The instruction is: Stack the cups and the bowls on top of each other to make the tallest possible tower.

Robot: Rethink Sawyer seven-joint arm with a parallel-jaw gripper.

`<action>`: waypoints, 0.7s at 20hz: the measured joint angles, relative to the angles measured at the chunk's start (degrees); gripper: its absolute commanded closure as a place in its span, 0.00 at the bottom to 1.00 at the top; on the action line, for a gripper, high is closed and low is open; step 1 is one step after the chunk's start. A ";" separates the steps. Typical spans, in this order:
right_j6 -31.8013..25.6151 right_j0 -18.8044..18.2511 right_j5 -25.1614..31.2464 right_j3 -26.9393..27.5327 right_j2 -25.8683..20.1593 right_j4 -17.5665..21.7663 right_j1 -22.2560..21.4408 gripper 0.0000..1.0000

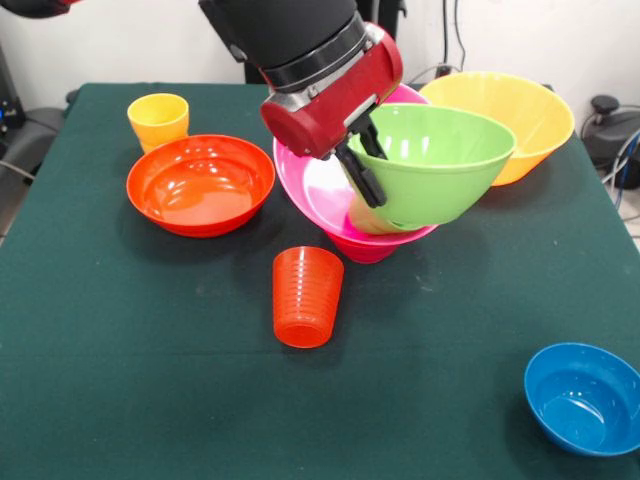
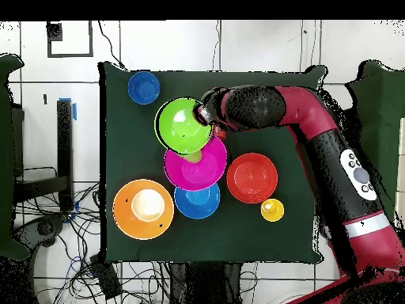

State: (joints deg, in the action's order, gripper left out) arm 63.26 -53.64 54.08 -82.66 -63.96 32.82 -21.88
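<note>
My gripper [image 1: 368, 168] [image 2: 207, 119] is shut on the near rim of the lime green bowl [image 1: 440, 160] [image 2: 184, 125]. It holds that bowl tilted above the large pink bowl [image 1: 315, 190] [image 2: 199, 168]. A light green cup [image 1: 366, 218] stands inside the pink bowl, right under the green bowl; whether they touch I cannot tell. The ribbed orange-red cup [image 1: 307, 297] lies alone on its side in front of the pink bowl. The yellow cup [image 1: 158, 120] [image 2: 272, 210] and the shallow red-orange bowl [image 1: 200, 185] [image 2: 251, 178] sit at the left of the front view.
The large yellow-orange bowl [image 1: 515, 110] [image 2: 143, 209] sits close behind the green bowl. A medium blue bowl [image 2: 197, 201] touches the pink bowl's side in the overhead view. A small dark blue bowl [image 1: 582, 398] [image 2: 143, 87] sits near a table corner.
</note>
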 measured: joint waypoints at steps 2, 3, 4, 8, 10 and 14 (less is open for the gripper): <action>0.00 0.33 0.00 -0.43 0.19 0.02 -0.72 1.00; 0.00 0.56 -0.01 -0.55 0.36 0.02 -1.05 1.00; 0.00 0.75 -0.01 -0.57 0.54 0.02 -1.29 1.00; 0.00 1.56 -0.01 -0.60 1.31 0.02 -2.11 1.00; 0.00 2.37 -0.01 -0.60 2.44 0.01 -2.82 1.00; 0.00 3.66 0.00 -0.60 4.49 0.01 -3.36 1.00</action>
State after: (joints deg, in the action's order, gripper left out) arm 63.26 -49.98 54.08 -83.27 -59.46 32.83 -25.24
